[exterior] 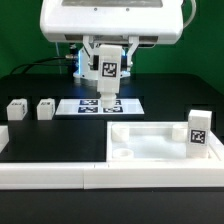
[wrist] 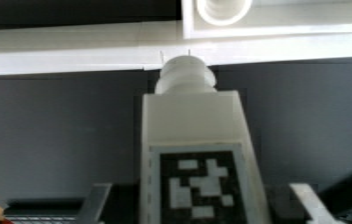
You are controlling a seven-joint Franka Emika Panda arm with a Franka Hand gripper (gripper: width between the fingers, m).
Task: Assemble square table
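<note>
**Exterior view.** There are four white tagged legs. Two stand apart on the black desk (exterior: 160,104) at the exterior view's left: the outer leg (exterior: 16,110) and the inner leg (exterior: 45,108). The corner leg (exterior: 198,131) stands upright at the near right corner of the single square slab (exterior: 150,143) (seated in a socket or merely standing there, I cannot tell). The slab lies on the desk at the exterior view's right, just behind the long border wall (exterior: 50,168). One round socket (exterior: 121,153) shows at its near left corner. The held leg (exterior: 108,90) hangs upright in the one tool (exterior: 107,72), above the desk's near side by the long border wall.

**Wrist view.** One leg shows here, the held leg (wrist: 191,120). Its tagged face is turned to the camera and its rounded tip points away. The tool (wrist: 199,205) has its jaws drawn partway in and clamped on the leg's two sides, with one pale finger (wrist: 102,208) showing on each flank. Beyond the tip a white band crosses the picture, with a white ring past it.
</note>
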